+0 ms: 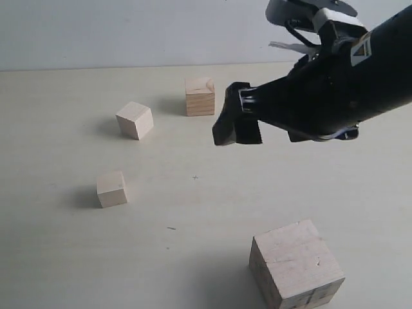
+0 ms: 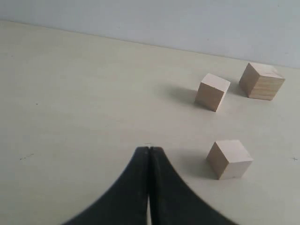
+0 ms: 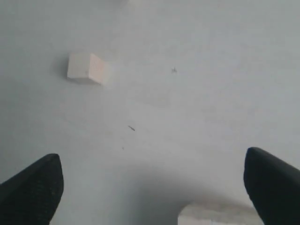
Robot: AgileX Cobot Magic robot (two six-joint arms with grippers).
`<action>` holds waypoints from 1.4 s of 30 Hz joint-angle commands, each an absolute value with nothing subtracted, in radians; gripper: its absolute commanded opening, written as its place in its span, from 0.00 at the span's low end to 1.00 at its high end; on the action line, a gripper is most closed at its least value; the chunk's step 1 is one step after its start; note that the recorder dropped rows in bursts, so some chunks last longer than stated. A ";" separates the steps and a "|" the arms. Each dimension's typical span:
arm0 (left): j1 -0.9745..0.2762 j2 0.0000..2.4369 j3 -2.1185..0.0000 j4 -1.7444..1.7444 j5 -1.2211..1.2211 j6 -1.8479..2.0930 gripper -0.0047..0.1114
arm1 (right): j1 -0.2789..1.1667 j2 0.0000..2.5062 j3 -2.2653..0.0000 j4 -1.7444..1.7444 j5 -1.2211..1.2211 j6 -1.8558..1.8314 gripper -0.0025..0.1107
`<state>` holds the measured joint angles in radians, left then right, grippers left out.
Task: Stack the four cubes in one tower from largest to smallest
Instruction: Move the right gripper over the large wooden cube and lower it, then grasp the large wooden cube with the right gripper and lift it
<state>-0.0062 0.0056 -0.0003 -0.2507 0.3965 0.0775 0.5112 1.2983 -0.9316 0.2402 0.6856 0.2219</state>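
So all four cubes sit apart on the table, each on its own. The largest cube is at the front right. The darker tan cube is way at the back, the far pale cube is to its left, and the near pale cube sits closer in on the left. The right gripper hangs over the middle with its fingers spread wide, holding nothing. The left gripper is well above the table, tips pressed together and empty, with the near pale cube just beside it.
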 commanded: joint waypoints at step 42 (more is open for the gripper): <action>-0.010 0.000 0.000 -0.248 0.395 0.076 0.04 | 0.512 1.626 -0.855 0.147 0.952 0.263 0.89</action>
